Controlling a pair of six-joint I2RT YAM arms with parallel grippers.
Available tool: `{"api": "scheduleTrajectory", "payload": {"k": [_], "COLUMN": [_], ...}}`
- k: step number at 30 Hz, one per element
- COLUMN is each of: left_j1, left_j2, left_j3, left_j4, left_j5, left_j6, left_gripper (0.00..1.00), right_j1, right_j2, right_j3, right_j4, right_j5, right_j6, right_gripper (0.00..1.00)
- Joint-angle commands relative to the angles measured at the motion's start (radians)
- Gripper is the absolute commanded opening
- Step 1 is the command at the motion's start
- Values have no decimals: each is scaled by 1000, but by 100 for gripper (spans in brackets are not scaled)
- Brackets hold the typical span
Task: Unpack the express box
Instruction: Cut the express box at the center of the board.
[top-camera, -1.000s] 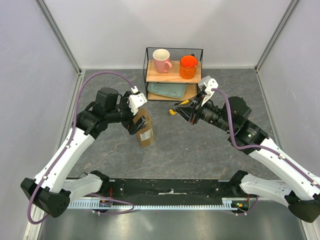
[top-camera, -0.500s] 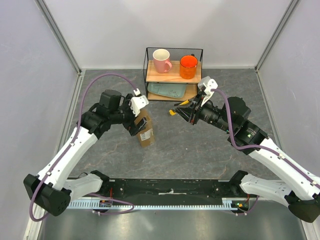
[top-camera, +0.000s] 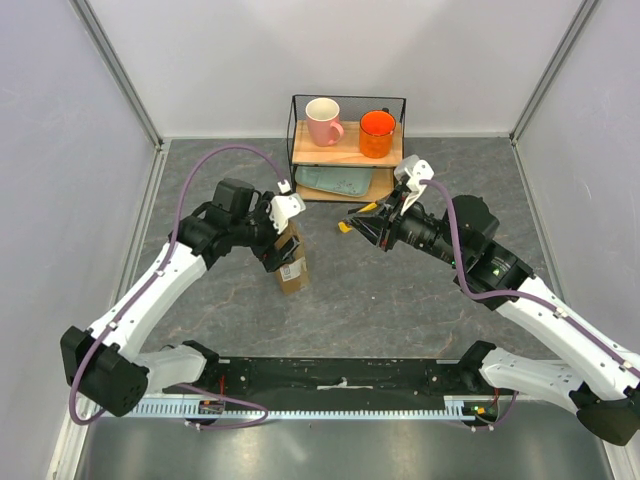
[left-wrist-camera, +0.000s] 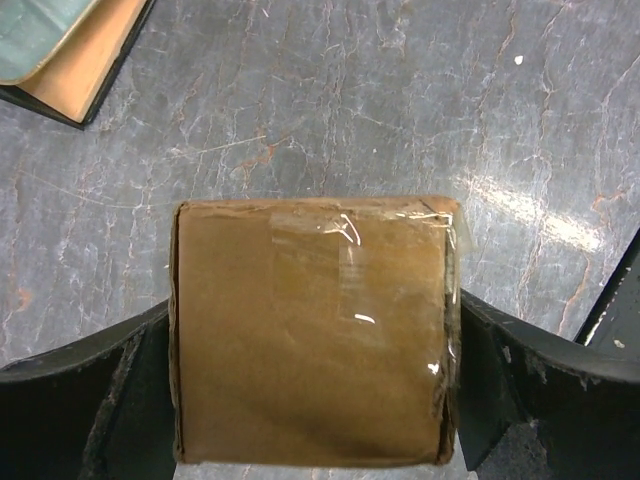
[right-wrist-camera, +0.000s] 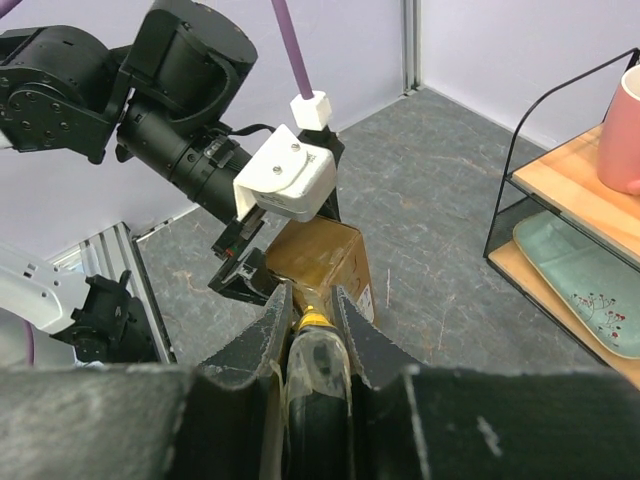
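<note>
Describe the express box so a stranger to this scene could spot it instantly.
Find the black wire shelf with two mugs at the back of the table. Just in front, leftward, stands the express box: the only brown cardboard thing, clear-taped on top.

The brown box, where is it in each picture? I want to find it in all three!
Top view: the express box stands left of middle, in front of the shelf.
Left wrist view: it fills the lower middle.
Right wrist view: it sits near the middle.
Shared landmark: the shelf, top-left corner in the left wrist view, right edge in the right wrist view.
</note>
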Motion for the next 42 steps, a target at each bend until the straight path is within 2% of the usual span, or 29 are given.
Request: {"api": "scheduleTrajectory", "payload": {"k": [1,6,15,20,24,27,30,32,37,42], "left_j1": [-5,-5,-3,61,150,216,269,291,294,296], "left_j2": [30,60,134,183,235,258,307,346,354,327], "left_j3": [-4,17,54,88,88,56,43,45,28,-12], "left_j4": [32,12,-29,-67,-103,-110,-153,-196,-199,-132], "left_j5": [31,40,89,235,477,627,750,780,767,737], "left_j6": [50,56,14,-77,-137,-146,-112,-63,-31,-58], "left_gripper": [92,70,39,39,37,34,28,24,24,25], "right_j1": [1,1,1,49,147,245,331,378,437,475], "right_j2": [-21,-20,-33,-30,11,59,100,144,230,267], "right_j3": [-13,-25,-57,-73,-73,-93,-140,-166,-201,-251], "right_j4": [42,52,55,67,102,171,333,389,551,731], "right_j5": [5,14,60,143,290,445,594,670,766,852], "right_j6": [1,1,-18,-54,-129,-180,-264,-301,-392,-438], "right_gripper": [0,0,0,0,0,0,0,0,0,0]}}
